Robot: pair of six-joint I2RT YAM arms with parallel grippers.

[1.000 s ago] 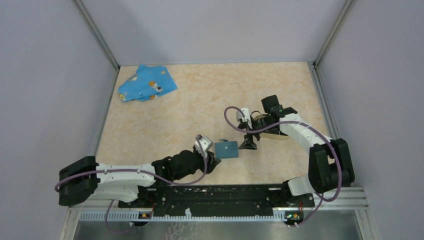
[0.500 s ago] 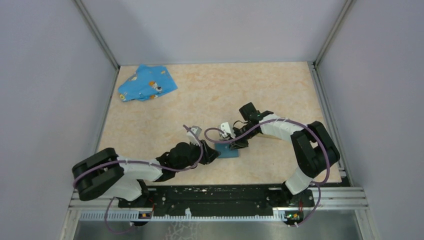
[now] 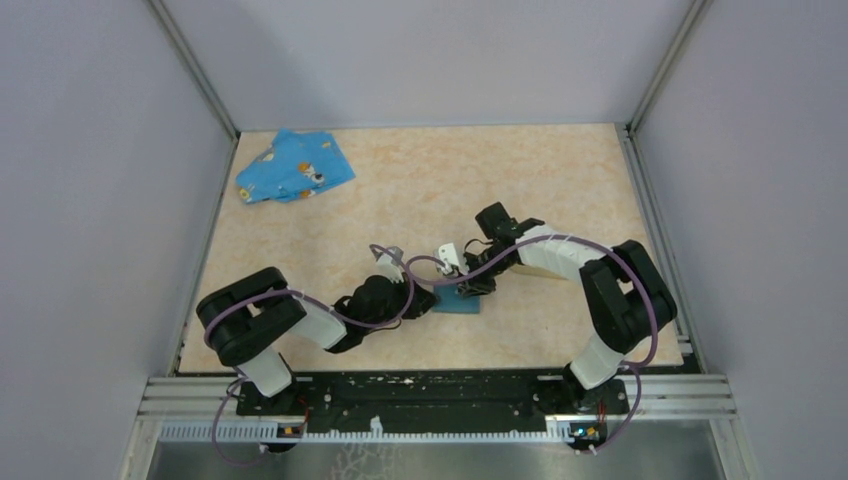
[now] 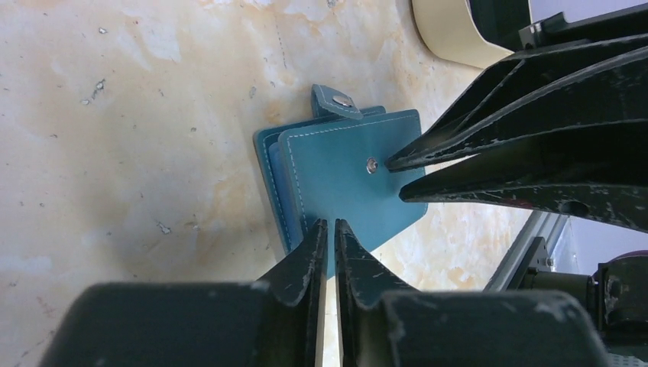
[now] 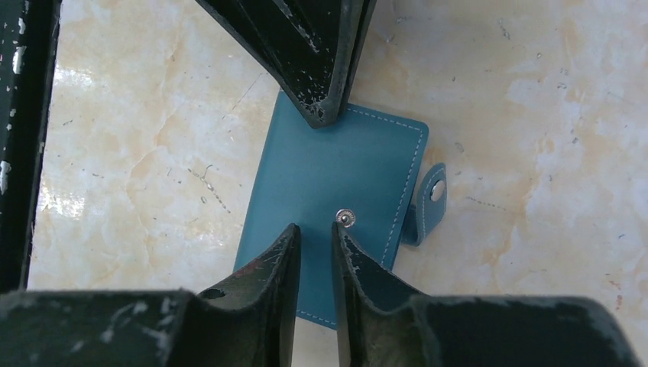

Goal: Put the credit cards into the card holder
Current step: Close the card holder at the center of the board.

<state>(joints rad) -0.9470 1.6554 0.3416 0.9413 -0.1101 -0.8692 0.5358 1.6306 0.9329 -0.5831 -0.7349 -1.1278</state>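
Top external: both arms reach in to one spot mid-surface [image 3: 420, 190]. The left pincer [image 3: 422, 299] and right pincer [image 3: 478, 288] meet from opposite sides over a blue card case [image 3: 458, 302] lying flat. A separate box [image 3: 538, 271] shows only as a tan sliver under the right forearm, just beside the case. A blue patterned cloth [image 3: 293, 167] lies well apart at the far left corner. No loose card visible.

Left wrist: left pincer [image 4: 327, 224] is narrowed to a slit, tips set on the near edge of the case cover [image 4: 348, 180]. This looks like pinning rather than pinching, likely to stop the case sliding. The box's cream rim [image 4: 447, 34] curves in at the top right.

Right wrist: right pincer [image 5: 315, 228] is narrow, a thin gap with only cover beneath it, one tip touching the snap stud [image 5: 345, 219]. The strap tab [image 5: 432, 191] hangs unfastened off the side edge. Probably it is here to lift the cover, since any cards would be inside.
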